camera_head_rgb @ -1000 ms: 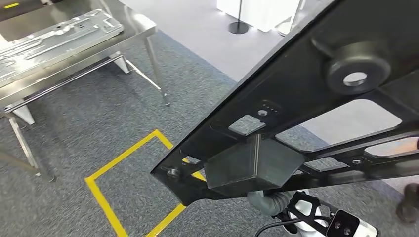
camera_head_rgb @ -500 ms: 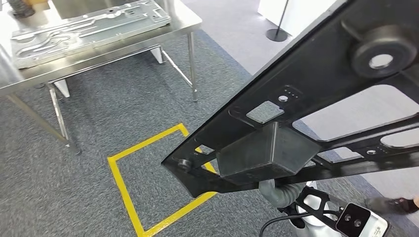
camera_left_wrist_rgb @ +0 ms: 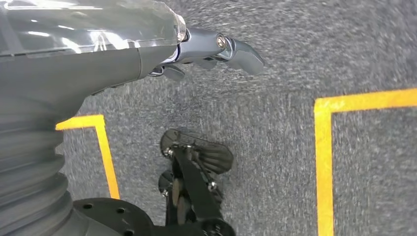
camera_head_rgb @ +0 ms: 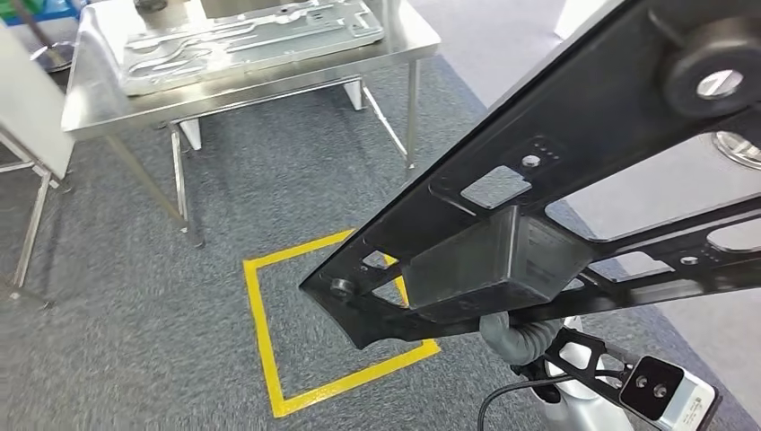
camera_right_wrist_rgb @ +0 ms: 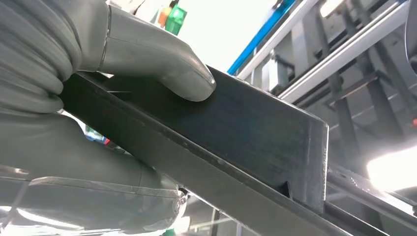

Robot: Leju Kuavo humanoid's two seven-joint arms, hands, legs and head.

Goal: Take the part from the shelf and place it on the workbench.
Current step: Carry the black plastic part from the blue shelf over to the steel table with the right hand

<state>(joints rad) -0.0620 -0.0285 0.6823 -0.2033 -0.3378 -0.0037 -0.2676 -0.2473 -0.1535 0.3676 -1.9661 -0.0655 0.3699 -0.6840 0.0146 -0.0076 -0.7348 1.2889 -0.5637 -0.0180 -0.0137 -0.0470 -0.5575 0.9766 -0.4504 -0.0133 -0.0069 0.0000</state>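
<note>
A: Where was the part (camera_head_rgb: 574,171)?

B: Carried tilted at 3 o'clock in the head view, above the carpet (camera_head_rgb: 135,341). The right hand (camera_right_wrist_rgb: 98,73) was clamped on its boxy block, thumb on top.

A: Left hand (camera_left_wrist_rgb: 206,49)?

B: It held nothing, fingers loosely curled; spread or closed, I could not tell.

A: Surroundings?

B: Workbench (camera_head_rgb: 99,112) at 11 o'clock bearing a metal plate (camera_head_rgb: 251,40); yellow floor square (camera_head_rgb: 260,332) at 6.

Right hand (camera_right_wrist_rgb: 123,59) grips pointing upward; left hand (camera_left_wrist_rgb: 216,49) hangs, fingers seemingly loose
</note>
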